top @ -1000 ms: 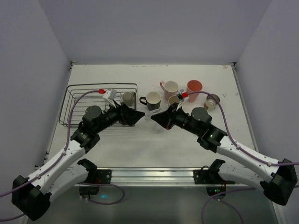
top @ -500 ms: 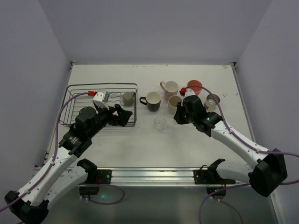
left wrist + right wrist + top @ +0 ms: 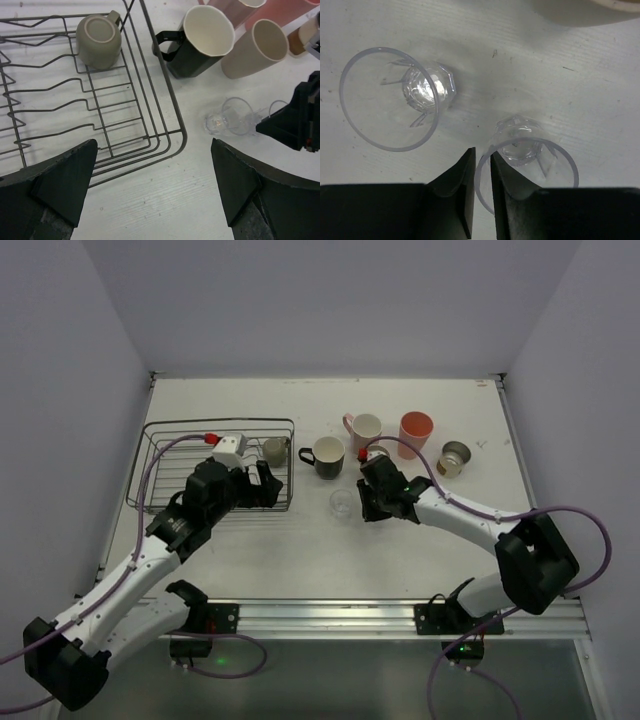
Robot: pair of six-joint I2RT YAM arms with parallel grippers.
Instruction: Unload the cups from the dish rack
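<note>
The dish rack point(image 3: 170, 423) stands at the left with an upside-down olive mug point(image 3: 98, 40) in its far right corner. My left gripper point(image 3: 154, 150) hangs wide open and holds nothing, above the rack's near right corner. Two clear glasses stand upright side by side on the table. My right gripper point(image 3: 482, 157) straddles the rim of the right-hand glass point(image 3: 530, 150), one finger inside and one outside, with a thin gap showing. The other glass point(image 3: 395, 97) stands free to its left. The black mug point(image 3: 327, 454), pink mug point(image 3: 364, 427), salmon tumbler point(image 3: 415, 428) and metallic cup point(image 3: 454, 457) stand behind.
A beige cup point(image 3: 255, 47) stands just behind my right gripper, next to the black mug point(image 3: 200, 40). The rack's wire prongs point(image 3: 60, 100) rise to the left of my left gripper. White walls close in the table on three sides.
My right arm has drawn in and come down beside the first glass, and its jaws have parted slightly. My left gripper has pulled back from the middle to the rack's corner.
</note>
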